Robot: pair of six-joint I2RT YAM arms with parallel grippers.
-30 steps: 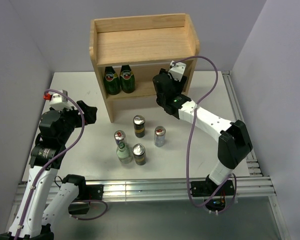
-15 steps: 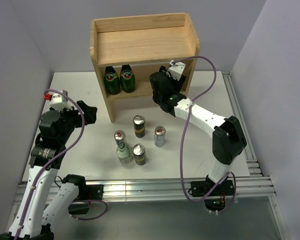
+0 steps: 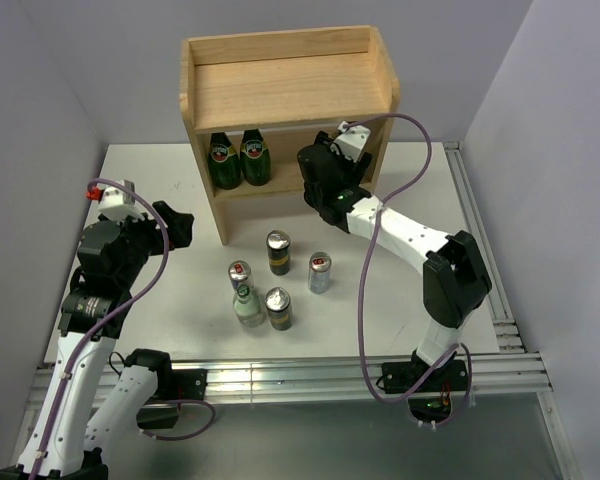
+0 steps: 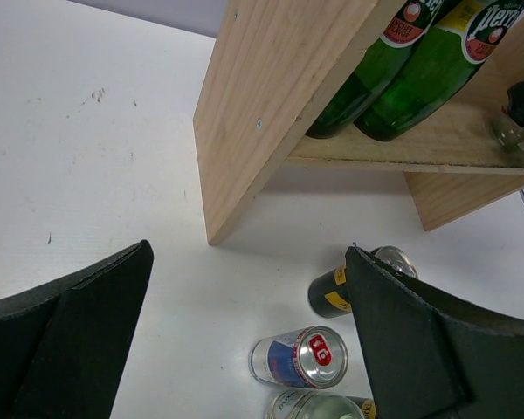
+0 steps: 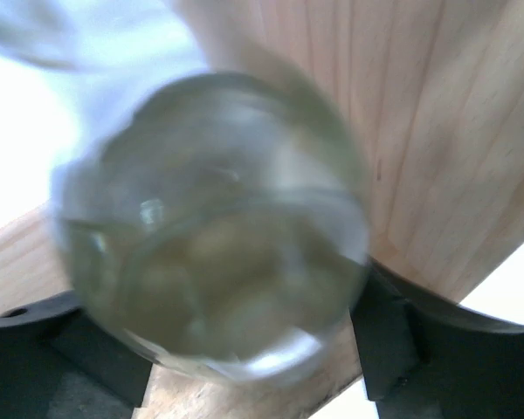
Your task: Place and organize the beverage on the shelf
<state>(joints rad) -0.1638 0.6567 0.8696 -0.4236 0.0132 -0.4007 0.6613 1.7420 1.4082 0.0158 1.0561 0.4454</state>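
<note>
The light wood shelf (image 3: 280, 90) stands at the back. Two green bottles (image 3: 238, 158) stand on the left of its lower board and also show in the left wrist view (image 4: 419, 70). My right gripper (image 3: 318, 180) reaches into the lower tier, open around a clear glass bottle (image 5: 214, 227) that fills the right wrist view, with a finger (image 5: 397, 340) on each side. On the table stand a black-and-gold can (image 3: 278, 252), a silver can (image 3: 320, 272), a blue-and-silver can (image 3: 240, 274), a clear bottle (image 3: 248, 306) and a second black-and-gold can (image 3: 278, 308). My left gripper (image 3: 175, 225) is open and empty, left of the shelf.
Grey walls close in the white table (image 3: 160, 300) on the left and right. A metal rail (image 3: 310, 375) runs along the near edge. The shelf's left side panel (image 4: 271, 105) stands just ahead of my left gripper (image 4: 249, 253).
My right gripper has moved a little left and further into the lower tier with the clear bottle. The left arm and the drinks on the table have not moved.
</note>
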